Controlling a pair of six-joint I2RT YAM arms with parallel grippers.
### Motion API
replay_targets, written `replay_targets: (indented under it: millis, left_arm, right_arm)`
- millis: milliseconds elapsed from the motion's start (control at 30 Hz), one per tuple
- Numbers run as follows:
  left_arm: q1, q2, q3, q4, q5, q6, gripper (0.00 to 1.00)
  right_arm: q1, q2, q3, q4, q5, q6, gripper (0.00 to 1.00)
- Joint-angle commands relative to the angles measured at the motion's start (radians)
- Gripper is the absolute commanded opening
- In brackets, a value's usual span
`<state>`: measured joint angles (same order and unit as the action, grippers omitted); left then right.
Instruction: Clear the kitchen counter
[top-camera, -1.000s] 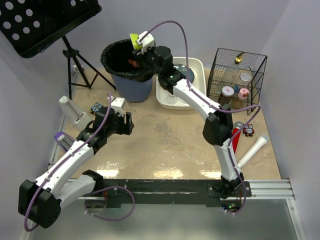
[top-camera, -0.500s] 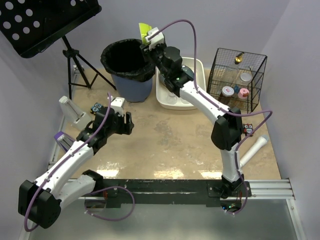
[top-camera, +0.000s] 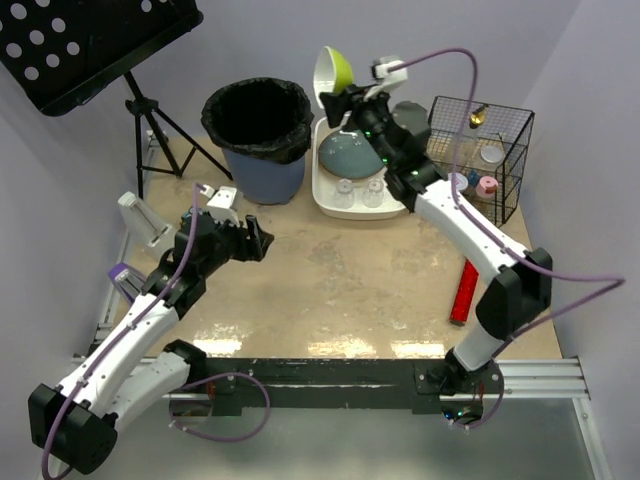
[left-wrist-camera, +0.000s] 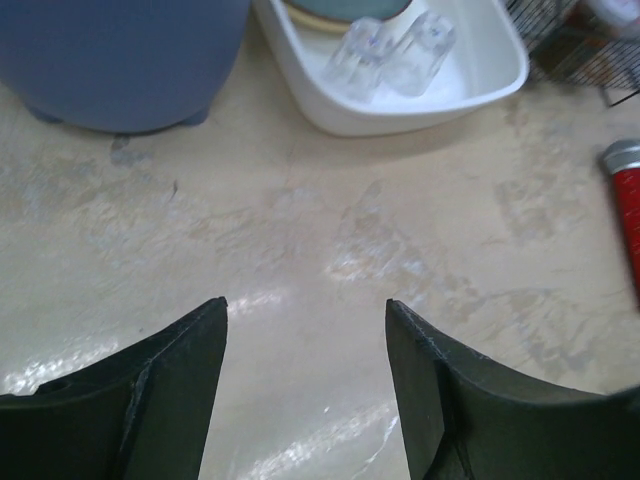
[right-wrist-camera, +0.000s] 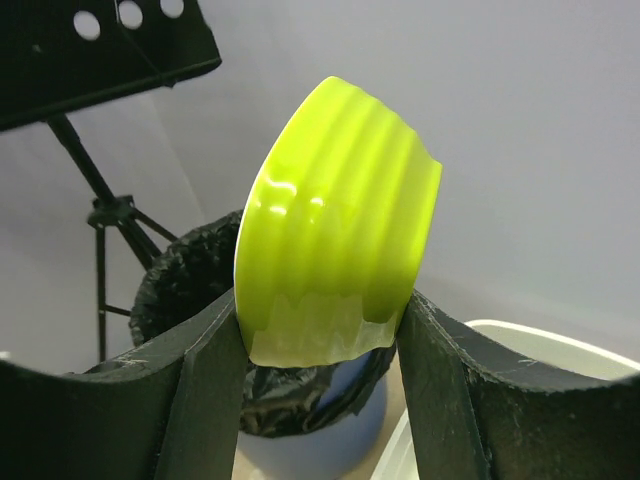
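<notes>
Evidently carrying lime bowl (right-wrist-camera: 335, 200) over kitchen counter (top-camera: 340, 290).
Hovering over it at 9 o'clock with left pincer (left-wrist-camera: 305, 310) released, empty; at 12 o'clock, grasping bowl in right pincer (right-wrist-camera: 320, 320), aloft by white tub (top-camera: 318, 195); next, probably lower inside, then let go.

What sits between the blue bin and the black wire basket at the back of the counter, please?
The white tub sits there, holding a blue-grey plate and two clear glasses, as the top external view shows.
</notes>
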<state>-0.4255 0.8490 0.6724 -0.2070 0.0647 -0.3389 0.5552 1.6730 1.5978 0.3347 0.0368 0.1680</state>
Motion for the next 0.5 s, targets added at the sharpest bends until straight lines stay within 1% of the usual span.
replay_targets:
  millis: [0,33,67,200,233,333,367,400,467]
  left_arm:
    - [0.004,-0.013,0.026,0.184,0.090,-0.115,0.69]
    - [0.004,-0.010,0.033,0.190,0.096,-0.121,0.69]
    - [0.004,-0.001,0.042,0.242,0.098,-0.126,0.69]
    - [0.004,0.056,0.093,0.294,0.130,-0.133,0.70]
    - [0.004,0.076,0.104,0.308,0.145,-0.138,0.71]
    - [0.004,0.107,0.116,0.363,0.176,-0.164,0.81]
    - [0.004,0.116,0.124,0.371,0.181,-0.166,0.83]
    - [0.004,0.120,0.128,0.374,0.176,-0.166,0.84]
    - [0.004,0.116,0.131,0.376,0.158,-0.158,0.86]
  right_arm:
    - [-0.083,-0.149,-0.117,0.001,-0.197,0.218,0.00]
    - [-0.093,-0.172,-0.157,-0.017,-0.239,0.238,0.00]
    - [-0.103,-0.192,-0.182,-0.035,-0.286,0.248,0.00]
    - [-0.110,-0.242,-0.246,-0.135,-0.452,0.255,0.00]
    - [-0.112,-0.252,-0.269,-0.152,-0.495,0.263,0.00]
    - [-0.118,-0.277,-0.334,-0.175,-0.636,0.292,0.00]
    - [-0.118,-0.285,-0.357,-0.180,-0.673,0.300,0.00]
    - [-0.120,-0.294,-0.377,-0.189,-0.705,0.301,0.00]
    - [-0.120,-0.308,-0.407,-0.226,-0.722,0.300,0.00]
